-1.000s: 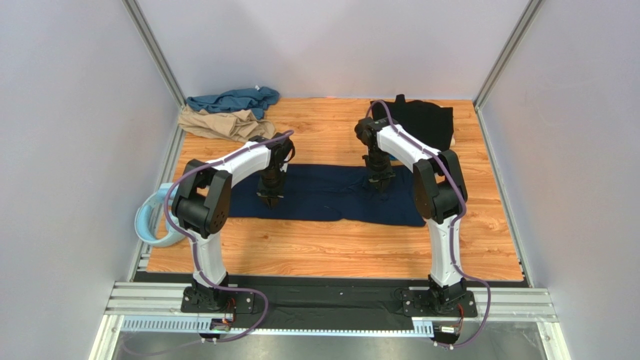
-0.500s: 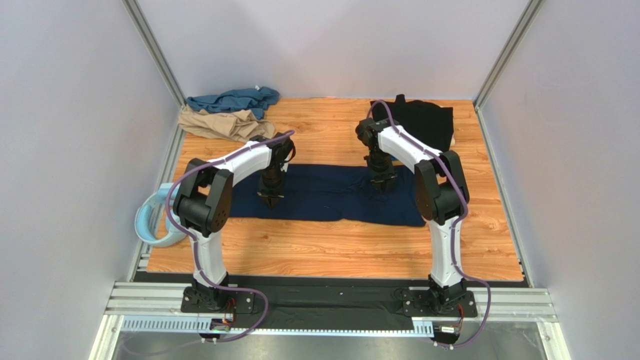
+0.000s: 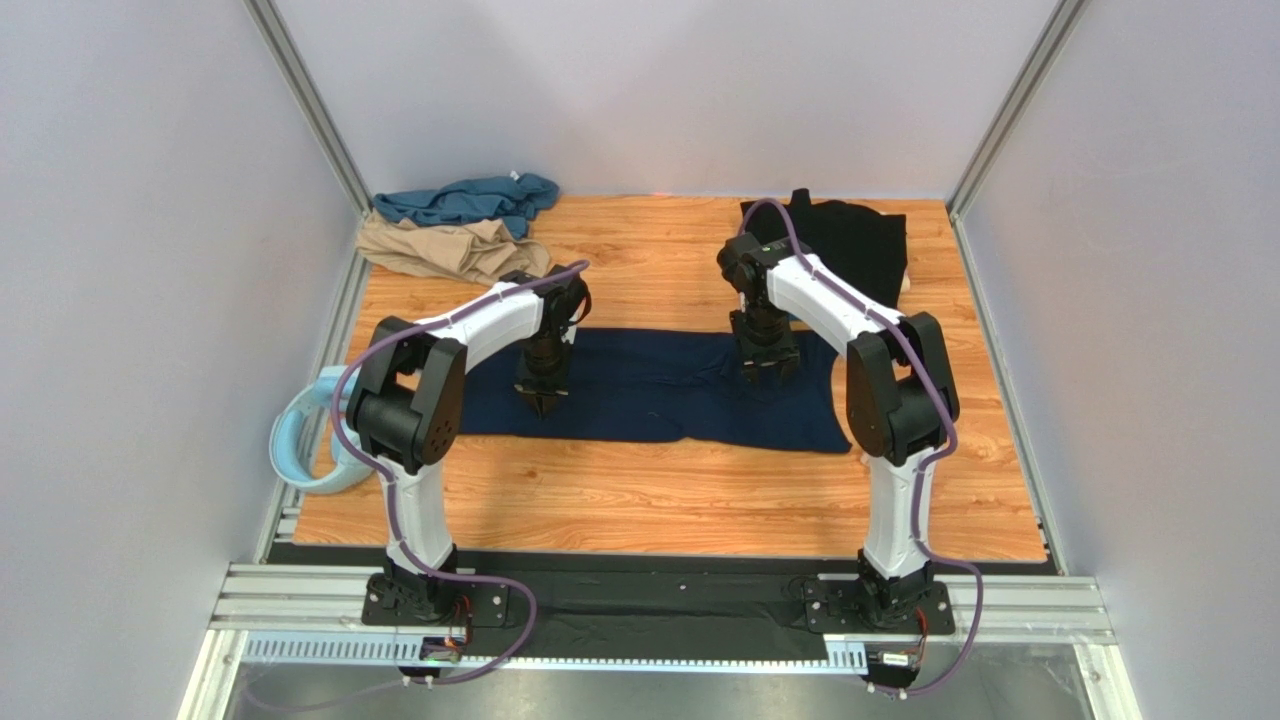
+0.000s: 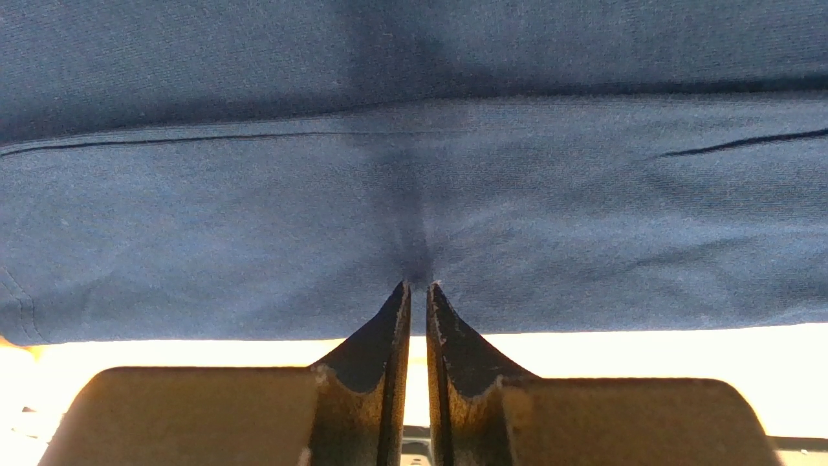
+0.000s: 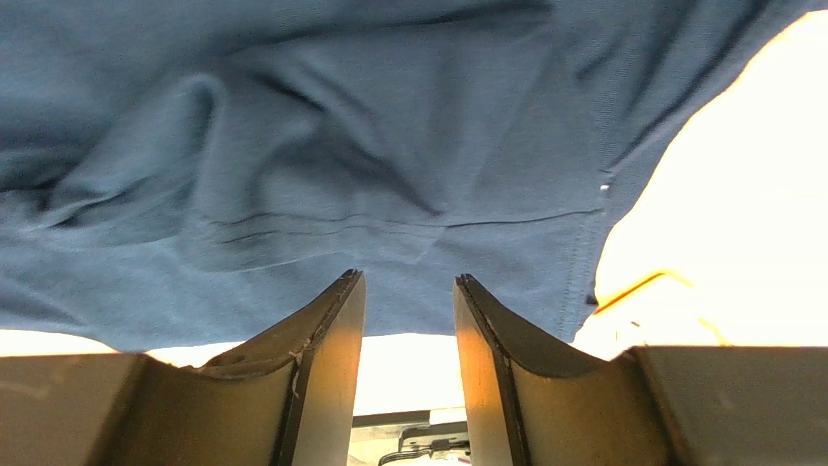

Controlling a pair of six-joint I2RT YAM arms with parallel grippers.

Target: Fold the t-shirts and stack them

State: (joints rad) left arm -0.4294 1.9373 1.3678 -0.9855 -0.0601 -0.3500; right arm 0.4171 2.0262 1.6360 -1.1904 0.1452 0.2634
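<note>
Navy t-shirt: fine-knit cloth lying as a long flat band across the middle of the wood-grain table. Left gripper: dark tapered fingers pinched on a pucker at its edge; right gripper: jaws parted, empty, over rumpled cloth. Black t-shirt back right; teal t-shirt and tan t-shirt crumpled back left

The right gripper now stands open, its pinch on the navy shirt let go, and its elbow swings slightly outward.
</note>
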